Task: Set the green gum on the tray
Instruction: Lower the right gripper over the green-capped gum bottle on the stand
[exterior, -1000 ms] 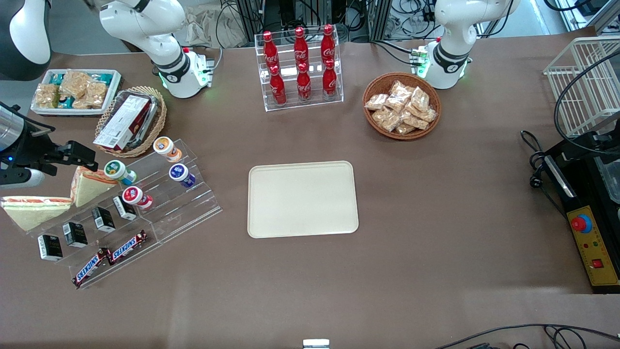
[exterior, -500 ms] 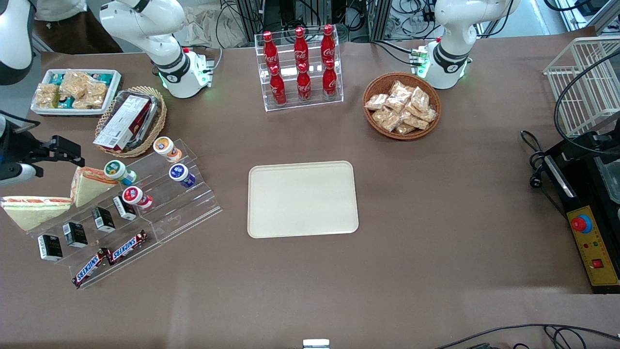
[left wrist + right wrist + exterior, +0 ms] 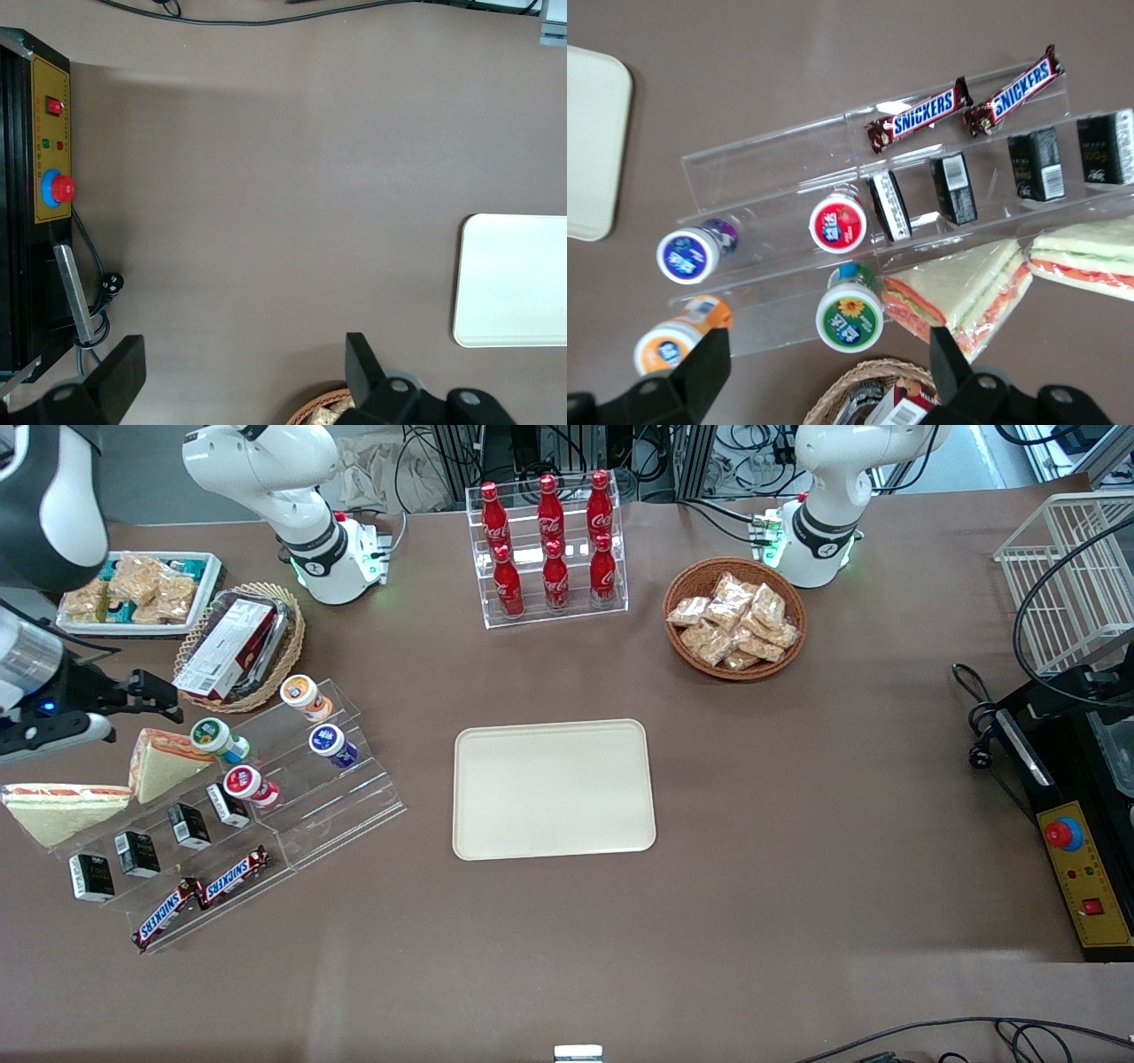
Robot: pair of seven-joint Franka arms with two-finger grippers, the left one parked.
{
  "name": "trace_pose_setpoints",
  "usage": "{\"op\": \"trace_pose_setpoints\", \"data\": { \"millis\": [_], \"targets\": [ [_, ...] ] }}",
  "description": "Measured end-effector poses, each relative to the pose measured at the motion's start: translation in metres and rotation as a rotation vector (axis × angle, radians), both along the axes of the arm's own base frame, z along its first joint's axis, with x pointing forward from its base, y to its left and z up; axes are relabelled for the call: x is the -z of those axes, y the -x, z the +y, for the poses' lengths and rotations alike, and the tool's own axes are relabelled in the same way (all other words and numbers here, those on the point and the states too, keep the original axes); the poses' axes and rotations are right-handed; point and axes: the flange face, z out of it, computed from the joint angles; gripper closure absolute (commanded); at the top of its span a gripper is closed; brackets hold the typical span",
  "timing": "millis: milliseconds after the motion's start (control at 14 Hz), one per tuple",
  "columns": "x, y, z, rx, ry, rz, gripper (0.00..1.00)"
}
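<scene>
On the clear stepped rack [image 3: 266,797], the green gum [image 3: 213,737] is still waiting to be picked.
The gripper [image 3: 824,376] is held open above it, empty, with the tray [image 3: 554,789] well apart toward the table's middle. Neighbours are packed close (a sandwich [image 3: 957,292] touching, a red-lidded bottle [image 3: 838,225] just beside), so either could be knocked, or the wrong bottle clamped, by a slightly offset descent.

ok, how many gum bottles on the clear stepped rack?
4. Orange-lidded and green gum on the top step, purple-lidded and red-lidded one step down. The open pincer hovers above the green gum.
</scene>
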Motion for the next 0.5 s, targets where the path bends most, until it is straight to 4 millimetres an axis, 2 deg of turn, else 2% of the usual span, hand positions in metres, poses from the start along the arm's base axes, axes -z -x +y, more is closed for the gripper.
{"op": "trace_pose_setpoints", "data": {
  "millis": [214,357,500],
  "targets": [
    [0.048,0.019,-0.012,0.007,-0.006,-0.005,0.00],
    [0.077,0.028,-0.010,0.008,-0.005,-0.010,0.00],
    [0.098,0.035,-0.008,0.007,-0.005,-0.011,0.00]
  ]
}}
